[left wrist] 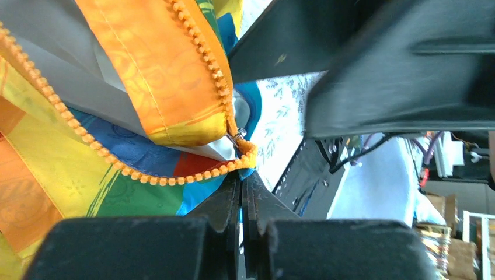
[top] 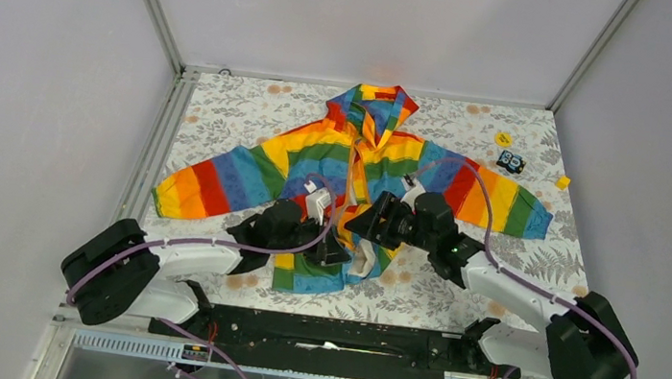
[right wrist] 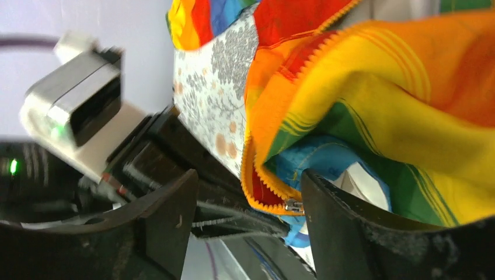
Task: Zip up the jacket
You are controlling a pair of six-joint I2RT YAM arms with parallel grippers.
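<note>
**Left gripper** (left wrist: pixel 240 182): fingers pressed together and clamped on the bottom hem of the jacket (top: pixel 354 168), right under the lower end of the orange zipper (left wrist: pixel 175 178). From above I see only the black wrist over the hem (top: pixel 332 250). The pinch itself is covered.

**Right gripper** (right wrist: pixel 248 182): fingers apart, one on each side of the zipper's bottom end, with the small metal slider (right wrist: pixel 292 205) between them, close to one finger. I cannot tell whether either finger touches cloth. From above (top: pixel 369 221) it sits just beside the left one.

**Jacket**: lies flat in the middle of the table (top: pixel 454 296), hood toward the far edge and sleeves spread toward the left and right edges. The front is open low down, showing white lining. The arms hide the lower zipper from above, and both wrist views are cropped and blurred at the edges.

**Other items**, near the far right corner: a yellow disc (top: pixel 503 138), a small dark object (top: pixel 511 161) too small to identify, and a yellow block (top: pixel 562 182).
</note>
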